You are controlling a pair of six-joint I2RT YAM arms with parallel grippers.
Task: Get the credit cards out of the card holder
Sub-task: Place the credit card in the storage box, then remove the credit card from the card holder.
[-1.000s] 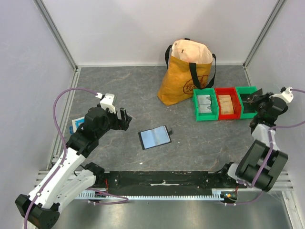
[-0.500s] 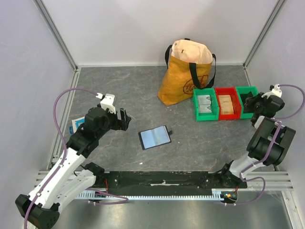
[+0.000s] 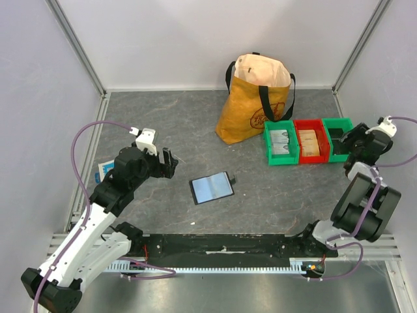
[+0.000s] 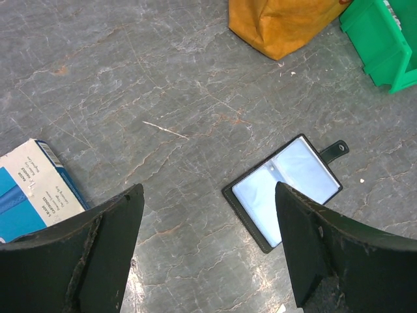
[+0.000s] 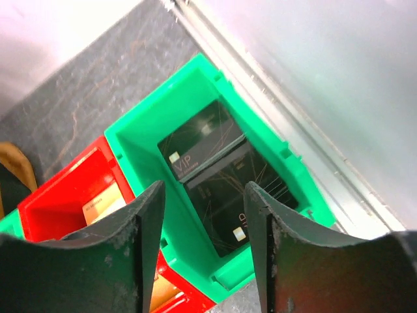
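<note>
Got the card holder [image 3: 212, 188] lying open flat around the middle of the tabletop [image 3: 163, 117], pale blue-grey insides facing up, little tab poking out on its right. Can't make out any credit cards for sure in those pockets. Seeing lots of bare grey marbled surface all round it, so easy access from any side. Got the left jaws spread wide and empty, hanging just left of the holder. Spotted a blue-and-white box [image 4: 32, 189] further left, close to the side rail.

Over at the back right: an orange bag [image 3: 251, 111] standing upright, then a green bin [image 3: 281, 162], a red bin [image 3: 313, 160] and a second green bin [image 3: 337, 120] pressed together in a row. Found the right jaws parted above that second green bin, pinching nothing, with two dark chip cards [image 5: 205, 137] lying overlapped on its floor. Pretty tight there, hemmed in by the right wall and the corner post. Boxed in on three sides by plain pale walls, plus a black strip [image 3: 221, 244] along the near edge.
</note>
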